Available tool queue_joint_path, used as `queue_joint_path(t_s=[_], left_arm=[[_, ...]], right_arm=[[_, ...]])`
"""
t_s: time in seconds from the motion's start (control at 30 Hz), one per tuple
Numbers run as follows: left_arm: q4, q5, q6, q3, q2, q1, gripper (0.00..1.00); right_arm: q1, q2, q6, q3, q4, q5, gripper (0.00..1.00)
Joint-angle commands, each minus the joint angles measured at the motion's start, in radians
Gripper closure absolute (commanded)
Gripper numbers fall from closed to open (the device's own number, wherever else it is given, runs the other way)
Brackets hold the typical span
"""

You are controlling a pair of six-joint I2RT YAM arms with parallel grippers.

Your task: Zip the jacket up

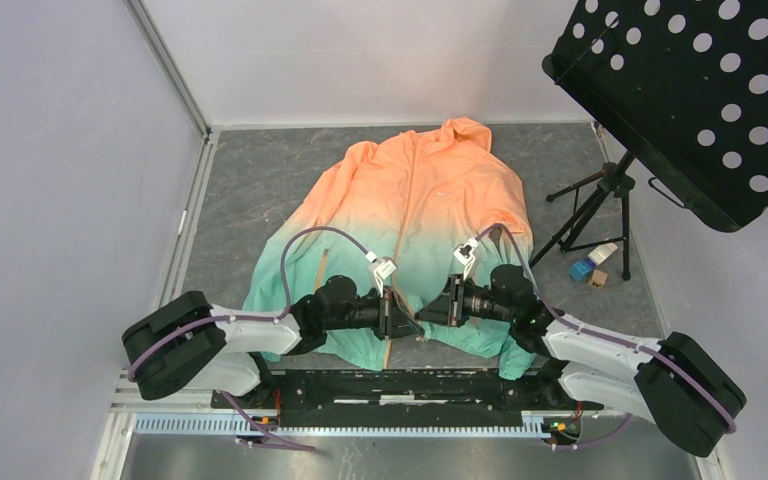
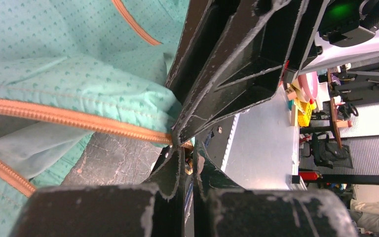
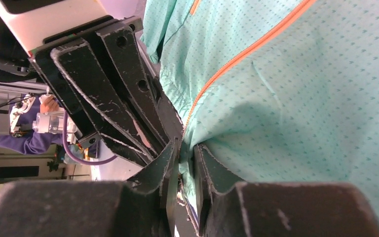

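Note:
The jacket (image 1: 410, 190) lies flat on the grey table, hood at the far end, orange above and mint green below. Its orange centre zipper (image 1: 407, 200) runs down to the near hem. Both grippers meet at the hem's middle. My left gripper (image 1: 392, 318) is shut where the orange zipper tape (image 2: 79, 118) ends; a small brass part shows between its fingers (image 2: 175, 163). My right gripper (image 1: 423, 316) is shut on a fold of mint fabric (image 3: 296, 98) beside the zipper line (image 3: 237, 57). In the left wrist view the right gripper's black fingers (image 2: 227, 64) press against my left gripper (image 2: 187, 148).
A black perforated music-stand panel (image 1: 690, 90) overhangs the right side on a tripod (image 1: 590, 215). Small boxes (image 1: 590, 268) lie by the tripod's feet. White walls enclose the left and far sides. The arms' mounting rail (image 1: 360, 400) runs along the near edge.

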Motion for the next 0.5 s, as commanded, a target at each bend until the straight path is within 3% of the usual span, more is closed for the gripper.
queue_joint_path(t_s=[0.0,0.13,0.17,0.23,0.27,0.33,0.47], left_arm=[[-0.001,0.0,0.04,0.026,-0.033,0.003,0.98],[-0.045,-0.018,0.032,0.032,-0.04,0.003,0.98],[-0.06,-0.023,0.028,0.033,-0.043,0.004,0.92],[-0.092,-0.032,0.011,0.03,-0.053,0.005,0.56],[-0.108,-0.03,-0.001,0.026,-0.062,0.009,0.46],[-0.149,-0.027,-0.03,0.014,-0.099,0.015,0.35],[-0.392,-0.022,-0.068,0.047,-0.212,0.028,0.29]], right_arm=[[0.023,0.033,0.007,0.045,0.066,0.019,0.82],[0.025,0.043,0.034,0.033,0.118,0.019,1.0],[0.025,0.038,0.036,0.022,0.142,0.025,1.0],[0.025,0.025,0.027,-0.004,0.22,0.027,1.0],[0.025,0.018,0.002,-0.028,0.286,0.03,1.0],[0.025,0.0,-0.084,-0.06,0.307,0.066,1.0],[0.023,0.0,-0.163,-0.126,0.443,0.04,1.0]])
